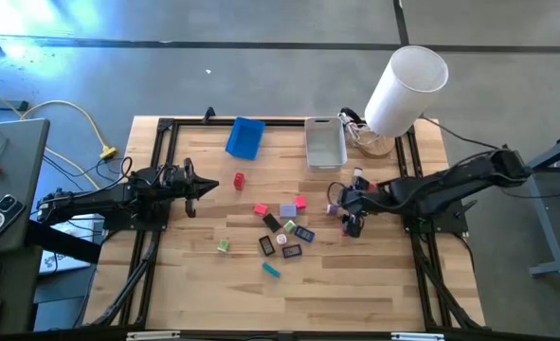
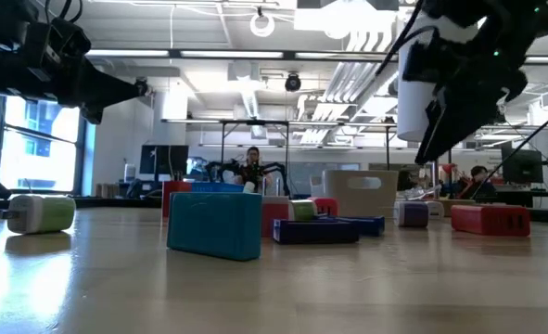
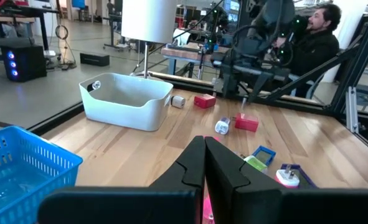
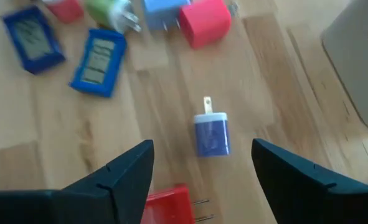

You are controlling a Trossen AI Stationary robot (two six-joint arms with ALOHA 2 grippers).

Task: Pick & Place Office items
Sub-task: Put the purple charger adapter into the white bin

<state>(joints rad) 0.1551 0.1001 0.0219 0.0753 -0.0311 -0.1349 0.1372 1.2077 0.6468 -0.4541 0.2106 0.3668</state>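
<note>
right gripper (image 4: 199,163) fingers spread wide, poised over purple plug block (image 4: 212,134) for pickup | left gripper (image 1: 207,186) pinched closed, parked empty

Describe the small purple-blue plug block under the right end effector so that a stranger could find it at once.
Start at the translucent white rectangular bin at the far edge of the wooden table, then come toward the right end effector, which hangs open above the wood. Between its fingers lies the small purple-blue plug block. Unlike the red plug block beside it, it lies alone with metal prongs pointing away.
</note>
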